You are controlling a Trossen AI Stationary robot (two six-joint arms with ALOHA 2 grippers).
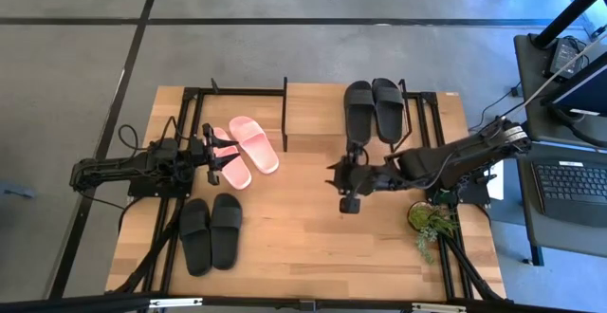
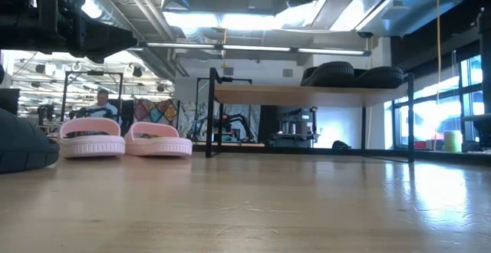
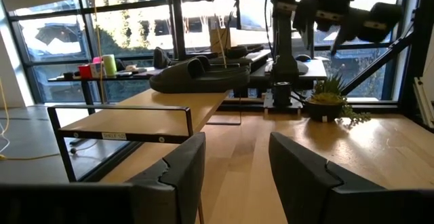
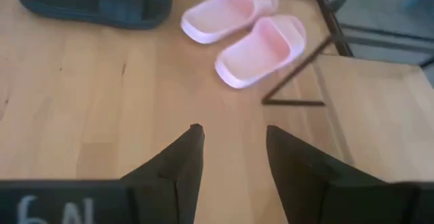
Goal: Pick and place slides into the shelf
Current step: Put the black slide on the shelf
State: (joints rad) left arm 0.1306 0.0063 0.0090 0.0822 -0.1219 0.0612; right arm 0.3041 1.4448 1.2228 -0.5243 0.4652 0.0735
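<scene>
Surface: a wooden table [image 1: 313, 228] is set on a grey tiled floor, with an office and windows seen beyond it.
Shelf [image 1: 313, 114]: a low rack is placed at the table's far edge; all places below are given from it.
Black pair on shelf [image 1: 373, 109]: laid on the right half of the top board, long axes running front to back.
Pink pair [image 1: 243, 150]: found on the table just off the shelf's left front corner, angled slightly, toes turned toward the table's far edge.
Second black pair [image 1: 211, 232]: found well in front of the shelf, to its left.
Left gripper [image 1: 211, 155]: held high above the pink pair, fingers apart, nothing held.
Right gripper [image 1: 349, 182]: held in front of the shelf's right half, fingers apart, nothing held.
Plant [image 1: 429, 220]: a small pot, right front of the shelf.
Deciding relation: the pink pair is judged nearer the left arm, the shelf's bare left half lying just beyond.
</scene>
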